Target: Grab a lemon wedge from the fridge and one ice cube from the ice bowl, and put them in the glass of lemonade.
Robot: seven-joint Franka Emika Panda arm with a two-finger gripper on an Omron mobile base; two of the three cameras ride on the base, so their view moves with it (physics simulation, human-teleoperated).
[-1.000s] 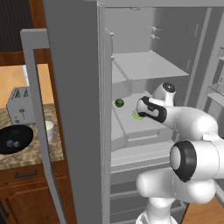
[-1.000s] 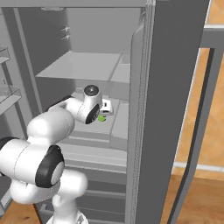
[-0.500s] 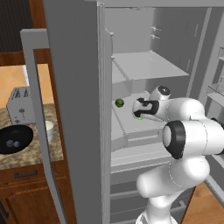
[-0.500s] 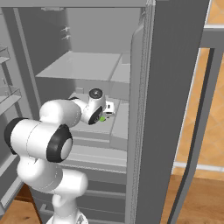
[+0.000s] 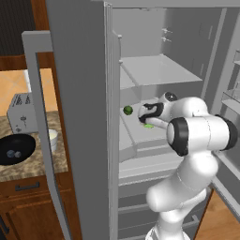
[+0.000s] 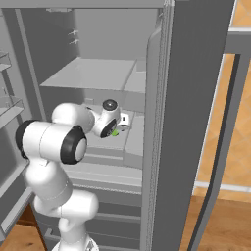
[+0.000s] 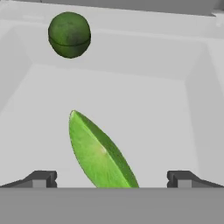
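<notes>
The fridge [image 5: 79,70] stands with its doors open. On a middle shelf lies the lemon wedge [image 5: 149,125], a bright yellow-green sliver [image 6: 114,132]. My gripper [image 5: 144,117] hovers just over it, deep in the shelf. In the hand view the wedge [image 7: 100,153] lies between the two wide-apart fingertips [image 7: 40,179], so the gripper [image 7: 111,180] is open with nothing held. On the counter to the left sit the black ice bowl [image 5: 16,149], with ice cubes in it, and the glass of lemonade [image 5: 52,138].
A darker green round fruit [image 5: 128,110] sits farther back on the same shelf [image 7: 69,34]. A silver toaster [image 5: 21,112] stands behind the bowl. The open left door [image 5: 42,117] separates the fridge from the counter. Another shelf [image 6: 98,73] hangs above my hand.
My hand has crept slightly further into the shelf over the wedge, and the elbow has swung up and away from the cameras. The wedge and round fruit have not moved.
</notes>
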